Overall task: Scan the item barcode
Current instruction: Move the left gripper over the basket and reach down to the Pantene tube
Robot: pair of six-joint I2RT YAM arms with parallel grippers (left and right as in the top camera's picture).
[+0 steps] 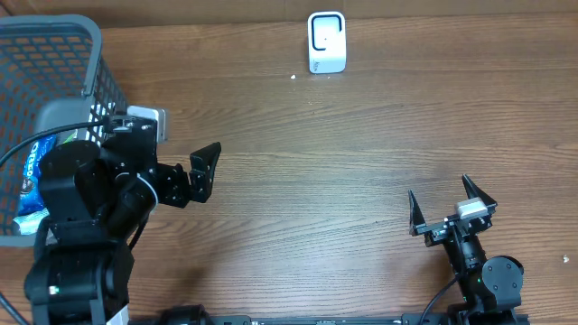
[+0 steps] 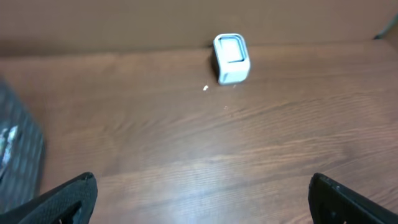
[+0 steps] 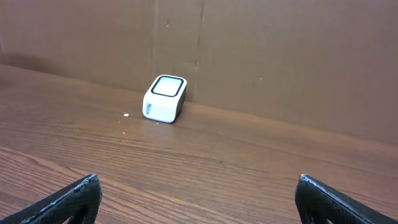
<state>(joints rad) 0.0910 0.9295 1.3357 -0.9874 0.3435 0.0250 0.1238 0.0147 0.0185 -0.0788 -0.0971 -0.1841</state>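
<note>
While above table (image 1: 361, 135), left claw (image 1: 209, 171), right claw (image 1: 440, 194) both spread wide, gripping nothing.

Scanner (image 1: 326, 41) sits at the far edge of the surface (image 1: 325, 153), about centre. A speck (image 1: 293, 77) lies just left of it and nearer. Basket (image 1: 54, 24) is at the far left, with a packet (image 1: 30, 171) inside. Left end effector (image 1: 208, 170) is just right of the basket, mid-depth. Right end effector (image 1: 440, 197) is near right, well apart from the left one. Scanner is ahead of both.
</note>
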